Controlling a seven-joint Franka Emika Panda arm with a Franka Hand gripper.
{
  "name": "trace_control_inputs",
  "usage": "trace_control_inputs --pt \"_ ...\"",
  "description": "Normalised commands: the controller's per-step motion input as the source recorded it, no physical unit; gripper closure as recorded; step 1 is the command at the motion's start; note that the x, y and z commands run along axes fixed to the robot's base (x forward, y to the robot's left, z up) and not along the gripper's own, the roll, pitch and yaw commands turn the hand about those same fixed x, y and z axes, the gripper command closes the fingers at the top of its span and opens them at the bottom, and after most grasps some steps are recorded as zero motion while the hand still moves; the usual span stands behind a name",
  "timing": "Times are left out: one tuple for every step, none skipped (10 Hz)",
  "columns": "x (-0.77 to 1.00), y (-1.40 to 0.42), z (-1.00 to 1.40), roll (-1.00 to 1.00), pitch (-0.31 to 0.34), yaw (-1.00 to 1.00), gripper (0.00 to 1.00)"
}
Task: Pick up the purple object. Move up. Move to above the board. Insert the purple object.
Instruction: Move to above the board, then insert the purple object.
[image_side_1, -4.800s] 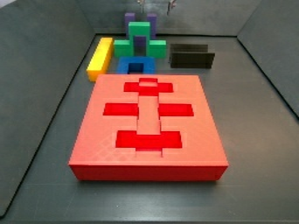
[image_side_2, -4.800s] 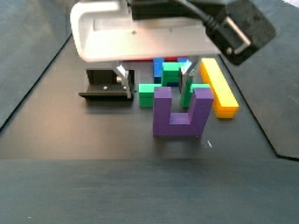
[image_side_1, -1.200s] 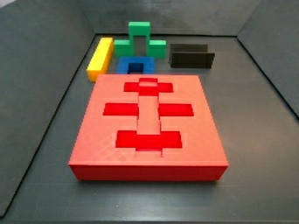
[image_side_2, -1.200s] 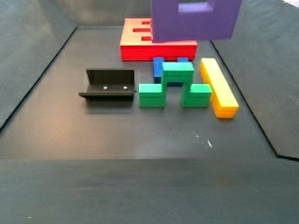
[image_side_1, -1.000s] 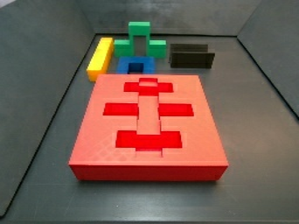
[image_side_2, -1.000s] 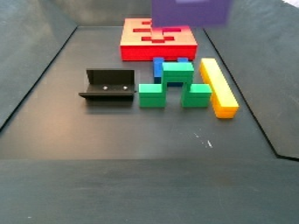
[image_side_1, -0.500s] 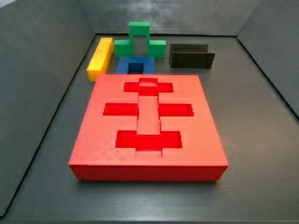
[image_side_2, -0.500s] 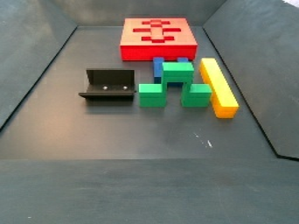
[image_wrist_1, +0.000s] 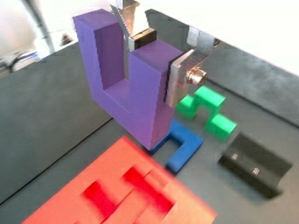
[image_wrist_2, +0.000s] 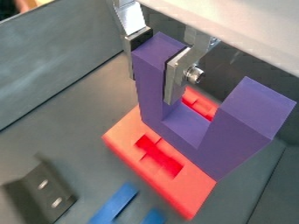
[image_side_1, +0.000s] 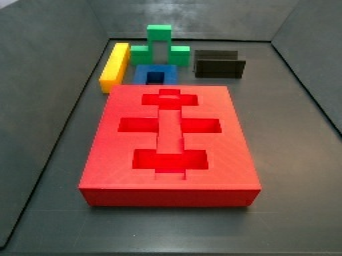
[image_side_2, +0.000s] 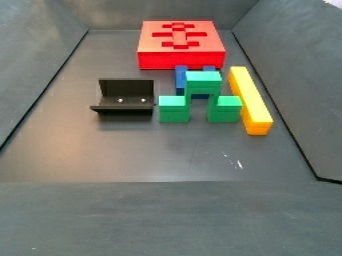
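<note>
**A:** ok so where's everything right now? Neither side view shows the arm at all, just the floor stuff.

**B:** yeah, it's up out of those shots. Both wrist views show the gripper (image_wrist_1: 162, 48) with its silver fingers (image_wrist_1: 181, 74) clamped on one arm of the purple object (image_wrist_1: 122, 74), so the U-block hangs in the air under the wrist. In a wrist view the board (image_wrist_2: 158, 157) sits directly beneath the block, so I'd say it's roughly above the target and the insert step is what's left.

**A:** what worries you?

**B:** alignment mostly. The recessed cut-outs (image_side_1: 167, 125) are cross-ish shapes, and the block only goes in if it's turned and centred right. If it comes down a bit off, the base bar lands on the raised red surface instead of a recess and just sits there or tips.

**A:** and the grip?

**B:** that's the other thing. It's holding only one arm of the U, so the free arm sticks out to the side. Any contact on that side could twist the block in the pads. I can't tell how deep the pads bite.

**A:** anything in the way nearby?

**B:** not really. The green stepped block (image_side_2: 201, 93), small blue block (image_side_1: 155, 75), yellow bar (image_side_2: 249, 98) and the fixture (image_side_2: 123, 98) all sit off the board's end, apart from it. A bad drift that way could clip them, but it looks unlikely to me.
</note>
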Motion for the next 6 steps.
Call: trace_control_inputs --pt "-0.04 -0.90 0.14 0.00 0.083 0.01 1.00" --pt "0.01 -0.52 0.09 0.00 0.113 0.01 1.00" --pt "0.05 -0.24 0.05 0.00 0.133 0.01 1.00" --pt "0.00 0.00 -0.02 0.00 0.000 0.00 1.00" --pt "0.12 -0.45 -0.24 0.02 -0.076 -0.03 1.00" --pt "0.48 -0.83 -0.33 0.05 -0.106 -0.13 1.00"
